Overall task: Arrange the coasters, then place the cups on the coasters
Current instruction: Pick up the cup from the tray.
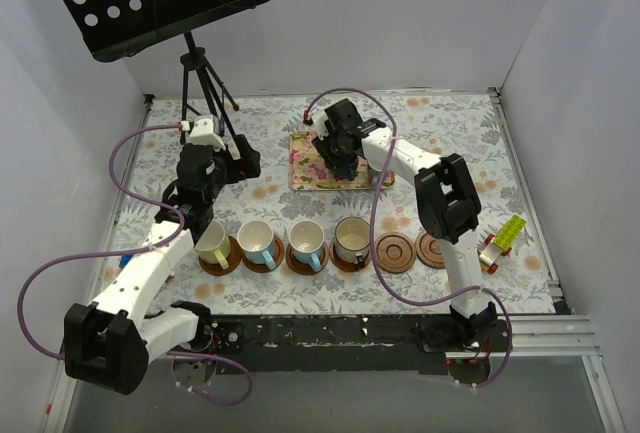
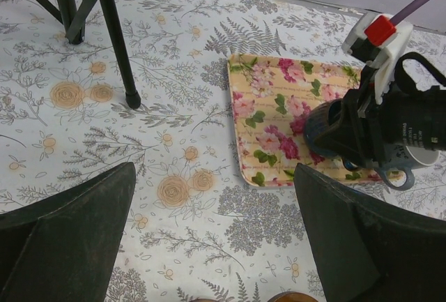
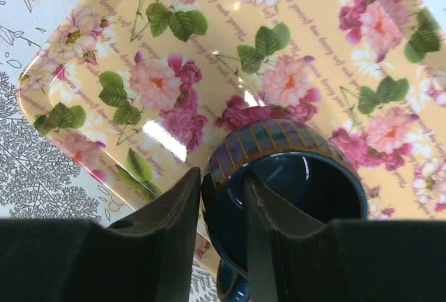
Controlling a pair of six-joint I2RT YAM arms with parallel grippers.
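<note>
Six coasters lie in a row near the front; the two right ones (image 1: 394, 252) (image 1: 432, 249) are bare. On the other coasters stand cups, from a pale yellow-green cup (image 1: 212, 241) to a cream cup (image 1: 352, 239). The dark blue cup (image 3: 279, 141) (image 2: 324, 131) stands on the floral tray (image 1: 305, 171). My right gripper (image 3: 223, 175) (image 1: 340, 161) straddles its wall, one finger inside and one outside, jaws narrowed with a slim gap. A grey-blue cup (image 2: 418, 155) stands to the right of it on the tray. My left gripper (image 2: 214, 169) (image 1: 200, 208) hangs wide open and empty over the cloth.
A music stand's tripod (image 1: 205, 83) stands at the back left, its foot (image 2: 131, 98) near my left gripper. A small toy car (image 1: 492, 251) and a yellow-green block (image 1: 510, 231) lie at the right. White walls enclose the table.
</note>
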